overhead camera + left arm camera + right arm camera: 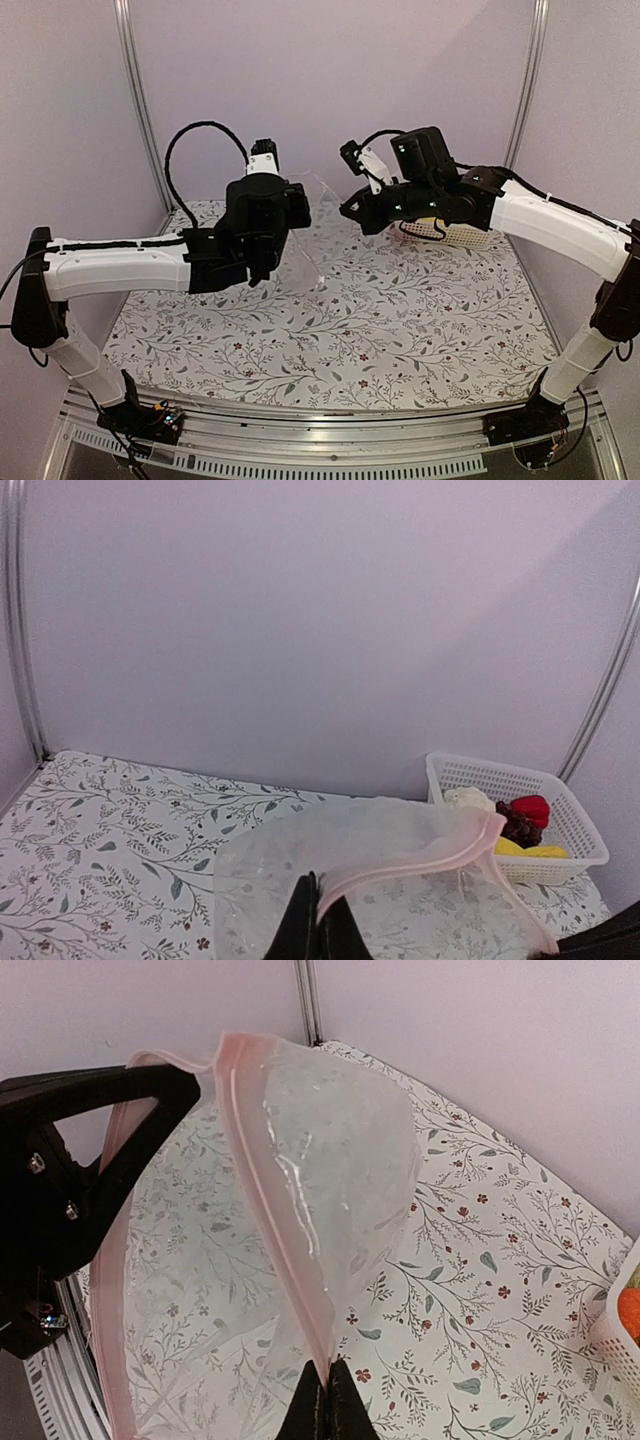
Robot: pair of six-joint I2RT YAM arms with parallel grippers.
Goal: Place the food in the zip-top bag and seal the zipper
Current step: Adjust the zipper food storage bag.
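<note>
The clear zip-top bag (306,228) hangs in the air between my two grippers. My left gripper (263,268) is shut on one end of its pale pink zipper (420,862); the fingertips (300,925) pinch the strip. My right gripper (348,208) is shut on the other end of the zipper (268,1210), with the bag (330,1150) hanging off it in the right wrist view (327,1400). The food lies in the white basket (590,852): cauliflower (468,798), grapes (516,826), a red piece (533,808), yellow pieces (530,850). An orange piece (630,1310) shows at the right edge of the right wrist view.
The white lattice basket (462,238) stands at the back right, under my right arm. The table has a floral cloth (400,320). Purple walls and metal posts (137,100) close off the back and sides.
</note>
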